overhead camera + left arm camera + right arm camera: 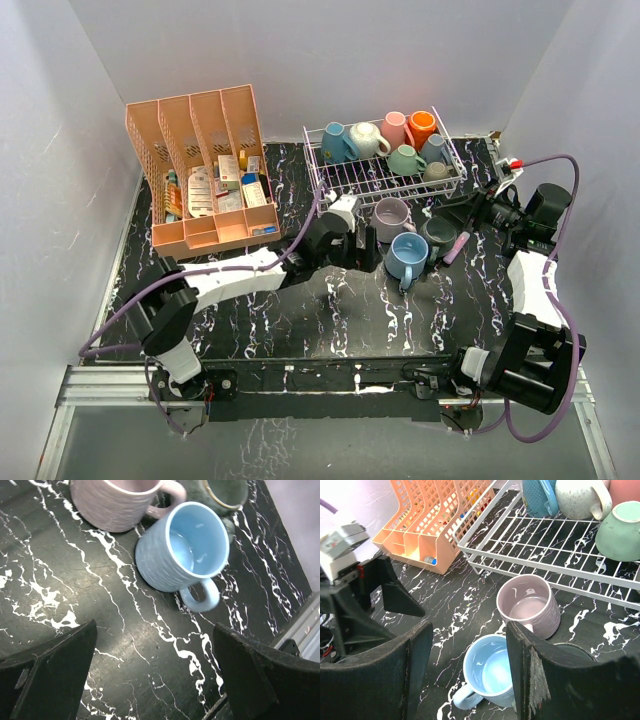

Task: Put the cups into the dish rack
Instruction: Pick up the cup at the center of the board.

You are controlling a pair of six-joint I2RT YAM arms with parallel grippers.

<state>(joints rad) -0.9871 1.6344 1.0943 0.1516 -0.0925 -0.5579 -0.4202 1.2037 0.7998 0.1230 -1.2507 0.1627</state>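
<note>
Bare wire fills the front and left of the dish rack [352, 182]; mugs [405, 160] crowd its back and right. Below its front rail, the lilac mug [390, 216], light blue mug [406, 256] and dark mug [438, 238] cluster tightly right of centre. Open counter [340, 310] spreads lower centre; the orange organizer [200, 170] walls the upper left.

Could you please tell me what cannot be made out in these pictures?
Dark mug: right wrist view, mostly behind a finger; left wrist view, cut by the top edge.
Mugs in the rack: right wrist view, cut off by the top edge.
Organizer contents: top view, too small to identify.
</note>
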